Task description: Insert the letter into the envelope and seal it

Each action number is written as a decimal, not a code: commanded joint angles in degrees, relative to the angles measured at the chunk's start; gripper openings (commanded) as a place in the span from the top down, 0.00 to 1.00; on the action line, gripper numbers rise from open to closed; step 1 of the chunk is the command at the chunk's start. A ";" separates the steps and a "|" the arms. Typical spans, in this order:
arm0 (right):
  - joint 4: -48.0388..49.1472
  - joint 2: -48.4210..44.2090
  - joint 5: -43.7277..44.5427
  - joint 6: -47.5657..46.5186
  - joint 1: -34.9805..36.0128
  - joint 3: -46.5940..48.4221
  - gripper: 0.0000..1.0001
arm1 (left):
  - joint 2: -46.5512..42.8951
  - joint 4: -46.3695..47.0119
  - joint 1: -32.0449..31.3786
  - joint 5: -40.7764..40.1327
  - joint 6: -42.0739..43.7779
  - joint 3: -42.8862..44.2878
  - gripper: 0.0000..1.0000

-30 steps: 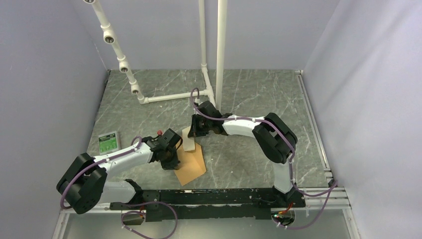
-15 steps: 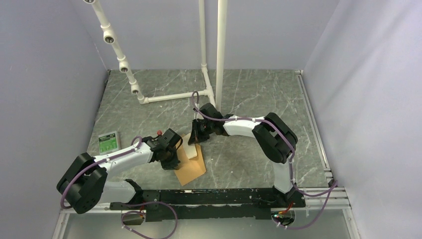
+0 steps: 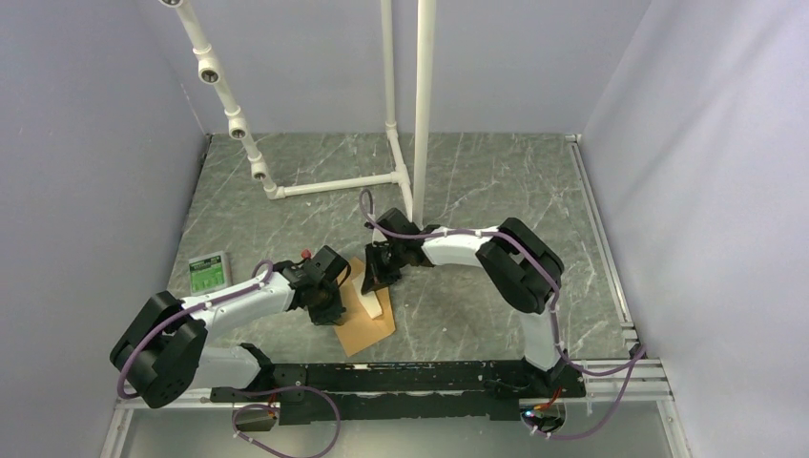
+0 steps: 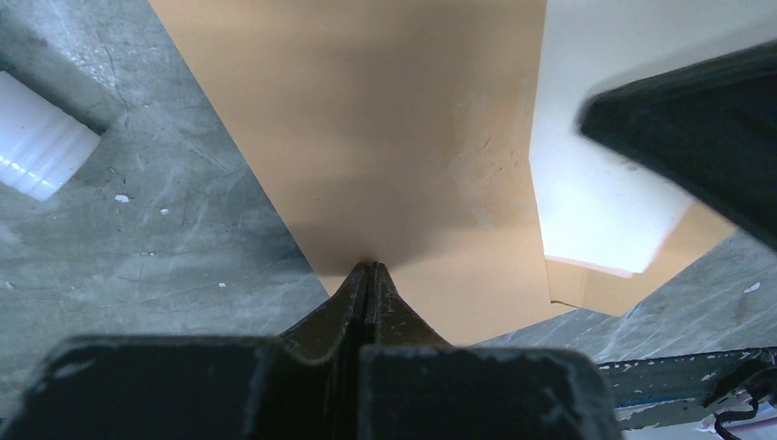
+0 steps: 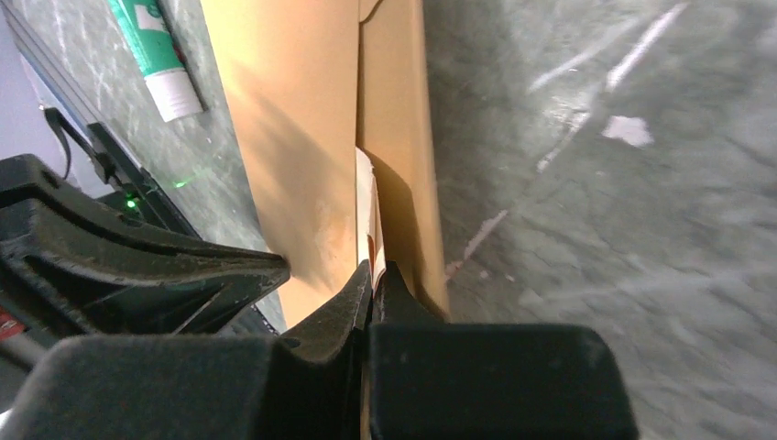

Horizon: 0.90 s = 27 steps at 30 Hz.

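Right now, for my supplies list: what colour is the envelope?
The envelope is plain orange-brown kraft; the left wrist view shows it best.

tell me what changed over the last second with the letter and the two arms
The right gripper, shut on the letter, came toward the near edge of the table, carrying the letter further down over the envelope. Nothing was taken hold of or let go. The left gripper stayed shut on the envelope's edge, and the envelope roughly kept its place.
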 commanded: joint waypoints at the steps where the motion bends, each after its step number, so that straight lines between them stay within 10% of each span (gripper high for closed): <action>1: 0.31 2.09 0.47 -0.23 2.36 2.85 0.99 | 1.89 4.56 -0.46 -1.75 -2.06 -1.01 0.98; 11: -6.25 -4.23 8.98 -2.19 2.37 2.34 0.58 | -2.10 1.81 -0.39 -1.67 -1.14 0.57 0.79; 27: -13.71 -3.93 12.33 -5.28 2.81 4.87 0.51 | -2.58 -1.94 0.28 -3.29 -1.49 0.47 0.41</action>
